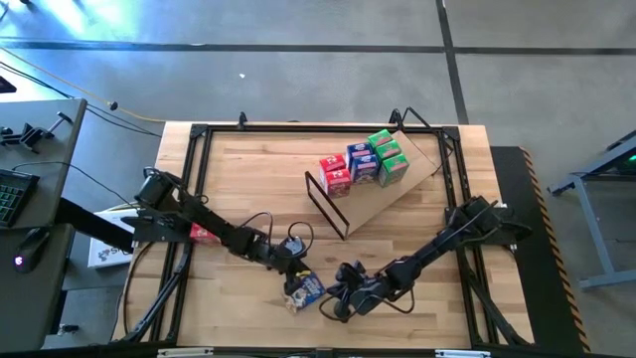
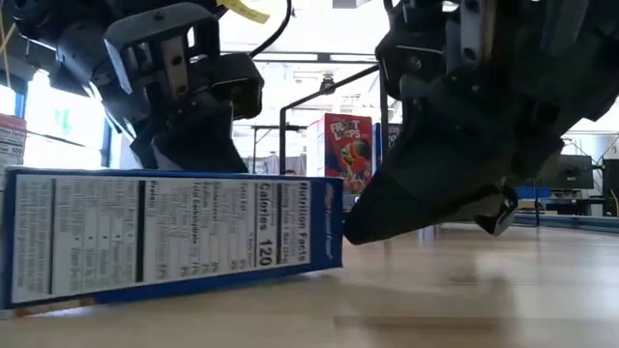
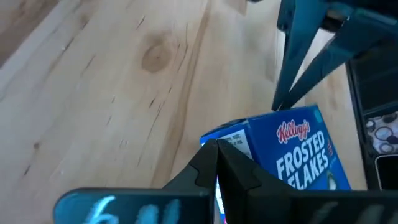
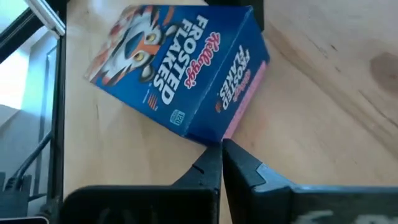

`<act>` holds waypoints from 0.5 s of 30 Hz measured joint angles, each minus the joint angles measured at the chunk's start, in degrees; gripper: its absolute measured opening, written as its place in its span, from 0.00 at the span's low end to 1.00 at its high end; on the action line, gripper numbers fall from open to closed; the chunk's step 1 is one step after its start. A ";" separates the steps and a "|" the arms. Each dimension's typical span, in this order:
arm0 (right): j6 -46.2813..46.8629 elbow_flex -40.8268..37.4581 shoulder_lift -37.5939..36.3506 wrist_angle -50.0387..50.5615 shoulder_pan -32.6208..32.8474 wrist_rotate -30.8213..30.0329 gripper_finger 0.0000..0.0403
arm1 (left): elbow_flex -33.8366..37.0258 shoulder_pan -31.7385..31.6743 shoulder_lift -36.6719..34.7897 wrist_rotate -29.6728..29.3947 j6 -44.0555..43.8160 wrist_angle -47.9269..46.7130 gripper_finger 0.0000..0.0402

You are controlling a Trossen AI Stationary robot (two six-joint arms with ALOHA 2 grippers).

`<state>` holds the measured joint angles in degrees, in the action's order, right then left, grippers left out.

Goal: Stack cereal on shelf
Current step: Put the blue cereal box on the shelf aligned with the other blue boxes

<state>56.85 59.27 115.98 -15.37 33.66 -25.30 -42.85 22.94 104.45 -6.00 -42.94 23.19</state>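
Observation:
A blue Frosted Flakes cereal box (image 1: 308,288) lies flat on the table near its front edge; it also shows in the low view (image 2: 174,237). My left gripper (image 1: 294,274) is shut at the box's left end, and my right gripper (image 1: 334,295) is shut at its right end. The shelf (image 1: 397,199), a slanted plywood board with a black wire frame (image 1: 326,204) along its lower edge, stands at the back of the table, just right of the middle. Several red, blue and green cereal boxes (image 1: 363,164) stand on it; a red one shows in the low view (image 2: 346,153). My left gripper's shut fingertips (image 3: 211,155) come from above, slanting down, at the top edge of the box's white side panel (image 3: 233,140). I cannot tell whether they touch it. The box lies flat on the table. My right gripper's shut fingertips (image 4: 217,158) come low from the table's right at the bottom corner of the box's pink end flap (image 4: 227,127). They stand right at that corner (image 2: 340,242); whether they touch it, I cannot tell.
A black rail frame (image 1: 194,179) runs around the tabletop. Bare wood lies between the box and the shelf (image 1: 268,189). A keyboard and cables (image 1: 15,189) lie off the table's left side.

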 joint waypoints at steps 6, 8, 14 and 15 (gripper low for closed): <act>1.73 0.00 -0.93 -0.66 0.71 1.90 0.00 | -0.02 0.09 0.00 0.71 -0.32 -0.90 0.00; 2.66 0.00 -1.62 -0.85 1.60 2.18 0.00 | -0.02 0.09 0.00 1.07 -0.38 -0.91 0.00; 4.40 0.02 -0.96 -3.04 2.36 3.11 0.00 | -0.02 0.09 0.00 1.42 -0.43 -1.10 0.00; 4.42 0.02 -0.58 -3.02 2.15 2.98 0.00 | -0.02 0.11 0.00 1.42 -0.43 -1.10 0.00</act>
<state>61.27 59.29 115.40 -18.39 35.81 -22.33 -42.87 23.05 104.44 -4.58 -43.38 22.09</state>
